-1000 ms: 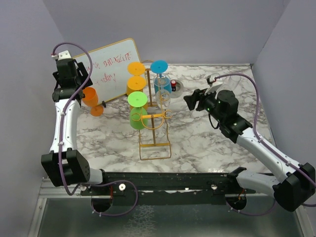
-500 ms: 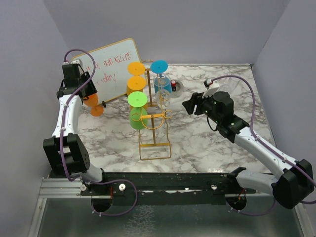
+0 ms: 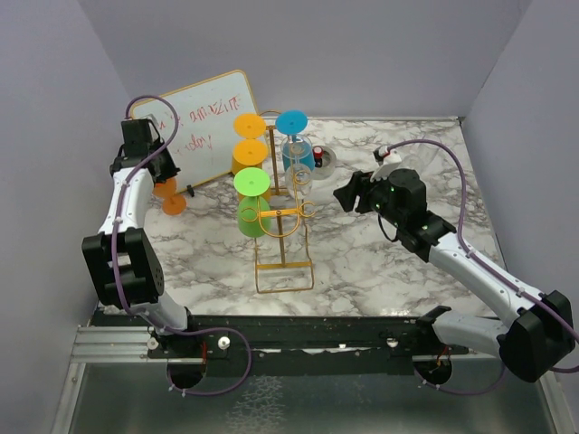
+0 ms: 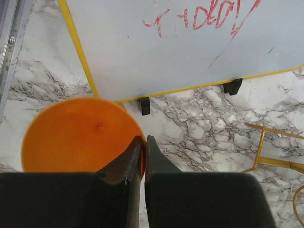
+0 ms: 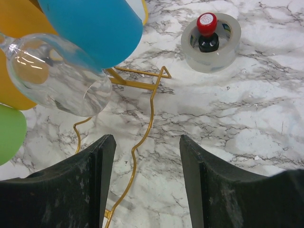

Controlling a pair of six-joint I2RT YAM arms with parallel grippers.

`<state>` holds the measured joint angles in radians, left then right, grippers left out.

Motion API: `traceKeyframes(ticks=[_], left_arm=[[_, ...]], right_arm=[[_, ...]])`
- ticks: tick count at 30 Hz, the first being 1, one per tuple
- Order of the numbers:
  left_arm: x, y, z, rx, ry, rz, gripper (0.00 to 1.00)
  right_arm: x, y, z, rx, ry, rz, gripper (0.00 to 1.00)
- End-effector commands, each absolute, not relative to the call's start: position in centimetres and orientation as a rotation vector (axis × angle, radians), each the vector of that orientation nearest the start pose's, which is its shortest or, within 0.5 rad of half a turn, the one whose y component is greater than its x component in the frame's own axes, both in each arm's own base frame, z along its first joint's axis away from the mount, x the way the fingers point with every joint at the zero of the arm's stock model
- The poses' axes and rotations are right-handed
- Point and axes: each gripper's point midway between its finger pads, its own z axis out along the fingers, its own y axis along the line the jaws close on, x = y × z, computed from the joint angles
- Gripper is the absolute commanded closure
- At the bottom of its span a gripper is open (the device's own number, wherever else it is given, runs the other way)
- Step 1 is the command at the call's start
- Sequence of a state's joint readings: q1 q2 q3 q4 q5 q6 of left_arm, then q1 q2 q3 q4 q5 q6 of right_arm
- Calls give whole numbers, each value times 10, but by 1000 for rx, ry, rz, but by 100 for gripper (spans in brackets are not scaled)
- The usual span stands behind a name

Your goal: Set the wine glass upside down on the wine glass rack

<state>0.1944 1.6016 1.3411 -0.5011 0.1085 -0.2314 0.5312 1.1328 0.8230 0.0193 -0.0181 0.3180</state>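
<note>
An orange wine glass point(image 3: 166, 191) stands upright on the marble table in front of the whiteboard; the left wrist view looks down into its bowl point(image 4: 76, 135). My left gripper point(image 3: 158, 177) point(image 4: 144, 138) is shut on its rim, one finger inside the bowl and one outside. The gold wire wine glass rack point(image 3: 283, 217) stands mid-table with two yellow-orange glasses point(image 3: 249, 143), a green glass point(image 3: 252, 201), a blue glass point(image 3: 294, 137) and a clear glass point(image 3: 299, 177) hanging upside down on it. My right gripper point(image 3: 347, 192) point(image 5: 146, 142) is open just right of the rack, over its wire point(image 5: 142, 121), holding nothing.
A whiteboard point(image 3: 201, 125) with red writing leans at the back left, on small black feet point(image 4: 145, 105). A tape roll point(image 5: 211, 50) with a red-capped object inside lies behind the rack. Grey walls enclose the table on three sides.
My left arm came down toward the orange glass and its jaws closed on the rim. My right gripper shifted slightly and stayed open.
</note>
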Motion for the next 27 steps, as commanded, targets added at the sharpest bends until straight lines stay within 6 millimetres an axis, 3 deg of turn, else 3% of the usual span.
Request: traceKeyframes(ticks=[1,13,19,27], left_arm=[[429,59,184,-441,2291,-120,100],[388,60,260,-415,2162,-43,100],[372,44,334,-364,2005,-128,100],[349,0,450,-267,1728,-389,100]], right_arm=[[318,216,220,-216,1947,647,38],[307,222,244,-171,1931,752,38],[300,219,258,-124,1929,778,38],[292,210,277,-40,1886,809,39]])
